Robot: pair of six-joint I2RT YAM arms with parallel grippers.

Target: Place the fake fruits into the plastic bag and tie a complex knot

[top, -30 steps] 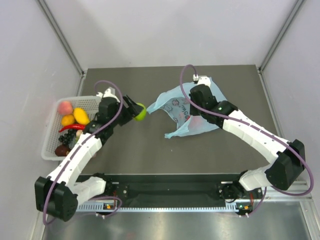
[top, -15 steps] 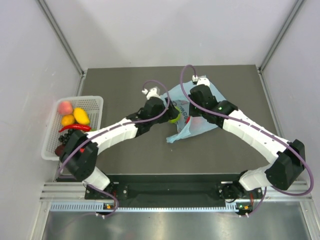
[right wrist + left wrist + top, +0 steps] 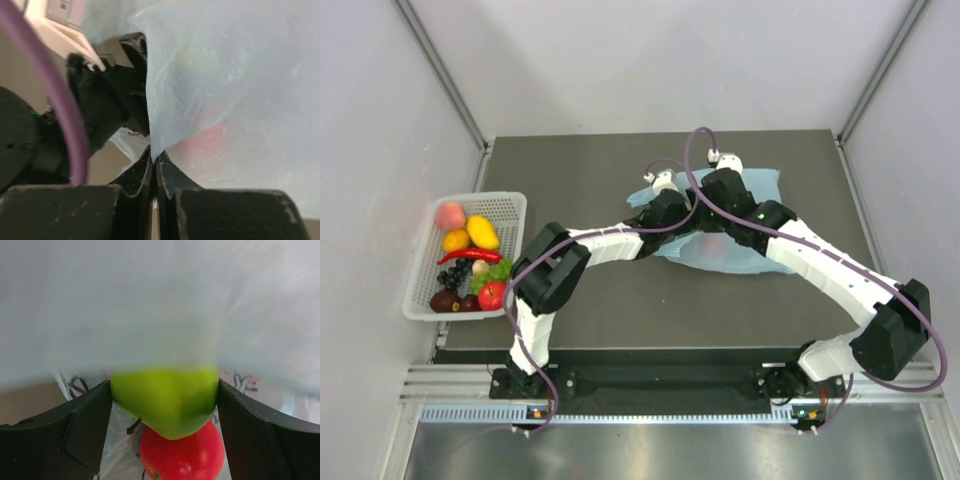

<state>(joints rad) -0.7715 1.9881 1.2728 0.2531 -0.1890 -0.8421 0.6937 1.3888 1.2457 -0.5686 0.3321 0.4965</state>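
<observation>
The light-blue plastic bag (image 3: pixel 760 186) lies at the table's back middle, with a red apple (image 3: pixel 715 243) showing through it. My left gripper (image 3: pixel 165 390) reaches into the bag's mouth and is shut on a green apple (image 3: pixel 167 397), held just above the red apple (image 3: pixel 182 452) inside. In the top view the left gripper (image 3: pixel 682 205) is hidden under the bag and the right arm. My right gripper (image 3: pixel 154 159) is shut on the bag's upper edge (image 3: pixel 210 75) and holds it up. More fake fruits, among them a peach (image 3: pixel 450 214), mango (image 3: pixel 482 232), grapes (image 3: pixel 492 273) and plum (image 3: pixel 445 300), lie in the basket.
The white mesh basket (image 3: pixel 510 205) stands at the table's left edge with several fruits and a red chili (image 3: pixel 470 256). White walls and a metal frame close in the table on three sides.
My left arm has swung right from near the basket, carrying the green apple into the bag's mouth. The right gripper has kept hold of the bag, which has spread flatter.
</observation>
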